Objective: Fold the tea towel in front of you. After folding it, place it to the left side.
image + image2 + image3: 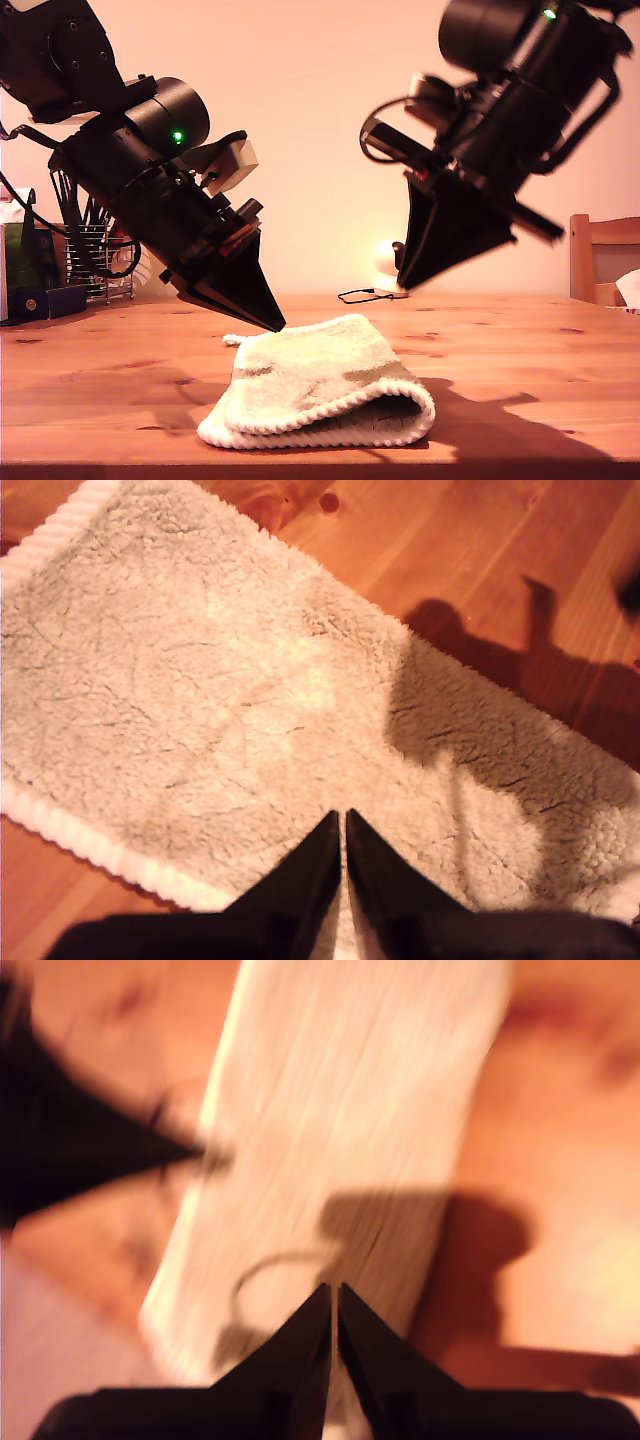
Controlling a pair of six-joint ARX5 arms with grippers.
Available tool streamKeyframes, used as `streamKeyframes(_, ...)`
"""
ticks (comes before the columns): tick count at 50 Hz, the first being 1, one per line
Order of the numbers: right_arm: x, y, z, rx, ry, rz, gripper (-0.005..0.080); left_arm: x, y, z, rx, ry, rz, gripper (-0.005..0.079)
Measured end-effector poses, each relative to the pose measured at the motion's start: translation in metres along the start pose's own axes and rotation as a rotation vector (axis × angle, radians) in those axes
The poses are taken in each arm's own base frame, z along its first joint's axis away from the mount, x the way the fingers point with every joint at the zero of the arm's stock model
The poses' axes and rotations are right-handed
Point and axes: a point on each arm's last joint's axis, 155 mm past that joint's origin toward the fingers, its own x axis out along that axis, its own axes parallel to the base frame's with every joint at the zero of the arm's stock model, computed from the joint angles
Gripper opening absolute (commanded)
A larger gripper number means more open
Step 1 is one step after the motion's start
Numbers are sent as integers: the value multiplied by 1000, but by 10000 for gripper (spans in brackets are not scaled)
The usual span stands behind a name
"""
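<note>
The tea towel (320, 385), cream-white and fluffy with a ribbed hem, lies folded over on the wooden table (520, 350), its rounded fold toward the exterior view's right. My first gripper (279, 325) is shut with nothing in it, its tips just above the towel's back corner on the exterior view's left. In the first wrist view its fingertips (343, 820) hang close over the towel (200, 680). My second gripper (404, 286) is shut and empty, raised well above the table behind the towel, and blurred. The second wrist view shows this gripper (333, 1290), the towel (340, 1110) below it and the first gripper (185, 1150) at the towel's edge.
At the exterior view's left stand a wire rack with utensils (95, 260) and a dark blue box (20, 265). A thin black cord (365, 295) lies on the table behind the towel. A wooden chair (600, 250) stands at the exterior view's right.
</note>
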Motion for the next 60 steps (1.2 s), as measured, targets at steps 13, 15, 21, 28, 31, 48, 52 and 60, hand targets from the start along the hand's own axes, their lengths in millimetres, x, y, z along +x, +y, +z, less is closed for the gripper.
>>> streamKeyframes(13,0,5,-19,89,77,36,237,6,-19,-4,24,26,-31,-21)
streamKeyframes(15,0,7,-24,98,96,47,285,7,-21,-7,21,39,-35,-21)
streamKeyframes(21,0,5,-33,127,129,42,300,7,-21,-10,16,50,-37,-21)
streamKeyframes(28,-1,2,-42,148,164,27,318,7,-22,-14,7,66,-40,-22)
streamKeyframes(31,0,1,-45,152,174,24,343,6,-22,-15,5,69,-40,-22)
streamKeyframes(48,35,-16,-73,209,303,3,374,7,-28,-20,-2,91,-62,-22)
streamKeyframes(52,36,-16,-73,219,295,4,373,7,-28,-21,-4,94,-62,-22)
streamKeyframes(60,38,-14,-67,225,275,15,369,7,-28,-20,-3,92,-63,-22)
